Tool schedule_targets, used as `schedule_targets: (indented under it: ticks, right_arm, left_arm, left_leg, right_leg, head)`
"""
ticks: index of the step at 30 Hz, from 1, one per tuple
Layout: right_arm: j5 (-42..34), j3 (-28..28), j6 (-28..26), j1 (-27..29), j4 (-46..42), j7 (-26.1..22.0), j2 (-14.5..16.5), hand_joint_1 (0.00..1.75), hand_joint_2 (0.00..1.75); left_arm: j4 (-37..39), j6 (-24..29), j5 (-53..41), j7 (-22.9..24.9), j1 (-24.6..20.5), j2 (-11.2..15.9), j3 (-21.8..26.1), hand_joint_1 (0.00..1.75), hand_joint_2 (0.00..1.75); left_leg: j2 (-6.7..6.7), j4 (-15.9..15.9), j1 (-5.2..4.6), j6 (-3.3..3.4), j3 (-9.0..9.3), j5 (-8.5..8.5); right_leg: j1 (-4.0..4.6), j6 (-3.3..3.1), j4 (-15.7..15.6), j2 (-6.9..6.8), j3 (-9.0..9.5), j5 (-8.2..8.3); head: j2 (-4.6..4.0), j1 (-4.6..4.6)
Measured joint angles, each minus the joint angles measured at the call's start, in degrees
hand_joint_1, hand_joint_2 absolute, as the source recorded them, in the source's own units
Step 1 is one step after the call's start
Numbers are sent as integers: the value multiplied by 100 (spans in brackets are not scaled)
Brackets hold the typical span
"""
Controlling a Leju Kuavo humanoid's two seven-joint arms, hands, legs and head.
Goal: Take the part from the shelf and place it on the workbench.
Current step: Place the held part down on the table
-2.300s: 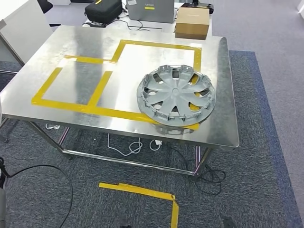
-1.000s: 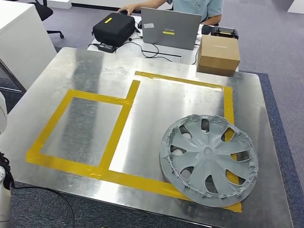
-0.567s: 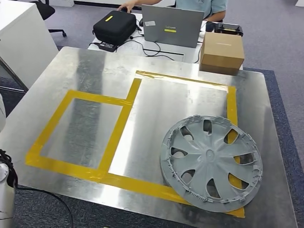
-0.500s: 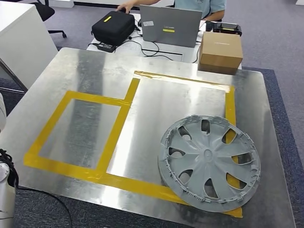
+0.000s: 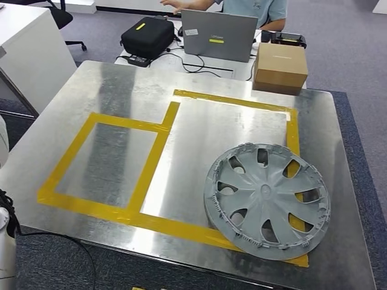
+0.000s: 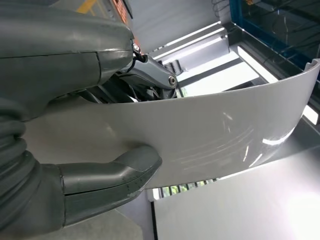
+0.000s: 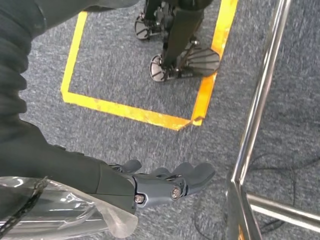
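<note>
The left hand (image 6: 113, 130) grips a pale grey curved panel (image 6: 211, 140), the part; the thick thumb presses on its near face while the darker fingers (image 6: 151, 75) reach over its upper edge, so the panel is clamped between them. The part sweeps away from the hand in a long shallow arc, its glossy surface catching streaks of light. The right hand (image 7: 166, 182) hangs low over grey carpet with its fingers stretched out nearly straight and close together, holding nothing; a clear plastic cover wraps the wrist behind it. Just beside its fingertips stands a shiny metal frame leg (image 7: 256, 105), and yellow tape (image 7: 128, 112) marks a rectangle on the floor beyond. In the head view, the steel worktop (image 5: 114, 78) carries yellow tape outlines (image 5: 150, 157) of two adjoining boxes. A grey wheel cover (image 5: 266, 199) lies flat at the near right corner of the larger box, overlapping the tape. Behind the worktop sit a black bag (image 5: 147, 36), a laptop (image 5: 224, 35) and a cardboard box (image 5: 280, 67), with a person (image 5: 246, 7) seated there.
</note>
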Motion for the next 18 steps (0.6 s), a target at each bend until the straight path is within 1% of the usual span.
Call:
schedule_targets:
  ticks: [1, 2, 3, 4, 5, 6, 7, 8, 9, 10, 11, 12, 13, 14, 15, 16, 17, 18]
  right_arm:
    - [4, -8, 2, -2, 0, -3, 1, 0, 175]
    - [9, -16, 3, -3, 0, -5, 1, 0, 175]
    - [14, -25, 5, -1, 0, -7, 2, 0, 175]
    - [20, -32, 7, 3, 0, -8, 3, 0, 175]
    - [25, -40, 7, 9, 0, -9, 2, 0, 175]
    - [29, -51, 7, 13, 0, -12, 1, 0, 175]
    - [33, -62, 9, 13, 0, -17, 0, 0, 175]
    - [36, -73, 13, 12, 0, -25, -1, 0, 175]
    - [36, -82, 21, 6, 0, -34, -1, 0, 175]
    - [36, -90, 31, 0, 0, -45, -1, 0, 175]
    - [36, -97, 42, 0, 0, -55, 0, 0, 175]
    - [36, -105, 52, 5, 0, -62, 0, 0, 175]
    - [36, -114, 58, 16, 0, -66, -1, 0, 175]
    - [37, -120, 62, 28, 0, -68, -1, 0, 175]
    - [39, -125, 64, 35, 0, -70, -1, 0, 175]
    - [42, -128, 63, 38, 0, -75, -1, 0, 175]
    - [46, -132, 62, 40, 0, -79, -1, 0, 175]
    - [49, -137, 60, 41, 0, -82, -2, 0, 175]
  left_arm:
    - [1, -44, -9, 19, -1, 7, -14, 175, 175]
    - [2, -87, -26, 37, 2, 12, -29, 175, 175]
    - [5, -142, -49, 57, 10, 16, -45, 175, 175]
    - [10, -211, -80, 87, 22, 23, -68, 175, 175]
    - [17, -299, -116, 126, 36, 31, -99, 175, 175]
    - [23, -401, -146, 168, 47, 42, -136, 175, 175]
    - [28, -498, -168, 207, 55, 55, -177, 175, 175]
    - [31, -588, -179, 235, 59, 70, -218, 175, 175]
    - [31, -665, -184, 260, 59, 89, -253, 175, 175]
    - [31, -731, -189, 289, 58, 112, -281, 175, 175]
    - [31, -786, -199, 314, 59, 137, -304, 175, 175]
    - [31, -832, -211, 341, 65, 161, -324, 175, 175]
    - [31, -866, -222, 361, 74, 184, -344, 175, 175]
    - [30, -885, -233, 370, 85, 203, -361, 175, 175]
    - [30, -895, -240, 380, 95, 220, -376, 175, 175]
    - [29, -898, -249, 391, 101, 234, -384, 175, 175]
    - [28, -895, -261, 403, 110, 244, -389, 175, 175]
    - [29, -891, -277, 414, 125, 250, -392, 175, 175]
  left_leg:
    - [6, -20, 17, 28, -7, 30]
    - [11, -27, 25, 44, -22, 47]
    - [13, -25, 27, 52, -40, 55]
    - [14, -23, 28, 54, -54, 59]
    - [14, -21, 29, 53, -61, 61]
    - [14, -19, 32, 50, -61, 60]
    - [11, -17, 38, 40, -53, 54]
    - [9, -15, 44, 22, -38, 42]
    - [8, -12, 39, -6, -31, 26]
    - [7, 1, 33, -39, -32, 14]
    - [6, 10, 25, -73, -40, 9]
    - [5, 17, 18, -100, -53, 11]
    - [3, 21, 22, -127, -57, 12]
    - [3, 28, 30, -158, -58, -10]
    - [3, 94, 38, -185, -82, -71]
    - [3, 274, 42, -212, -160, -188]
    - [4, 577, 46, -232, -301, -351]
    - [3, 978, 45, -243, -496, -527]
  right_leg:
    - [-7, 31, 194, 1, -100, -132]
    - [-24, 60, 516, 1, -253, -323]
    - [-37, 88, 925, -1, -430, -530]
    - [-51, 109, 1306, -2, -589, -686]
    - [-62, 125, 1541, -3, -678, -748]
    - [-72, 135, 1548, -5, -657, -699]
    - [-82, 140, 1306, -7, -517, -546]
    - [-93, 143, 894, -10, -295, -348]
    - [-93, 139, 486, -11, -55, -212]
    - [-91, 117, 159, -8, 128, -131]
    - [-84, 87, -15, -3, 229, -118]
    - [-71, 49, -50, 4, 258, -152]
    - [-67, 3, -58, 8, 248, -156]
    - [-68, -40, -60, 7, 248, -156]
    - [-73, -86, -68, 6, 256, -159]
    - [-79, -129, -81, 4, 264, -159]
    - [-83, -162, -91, 2, 273, -159]
    - [-76, -184, -91, 2, 274, -166]
  head:
    - [0, 10]
    - [0, 19]
    - [0, 27]
    - [0, 30]
    - [0, 29]
    - [0, 32]
    - [0, 31]
    - [0, 32]
    - [0, 34]
    - [0, 32]
    - [0, 30]
    - [0, 28]
    - [0, 26]
    - [0, 26]
    - [0, 24]
    - [0, 19]
    - [0, 14]
    - [0, 11]
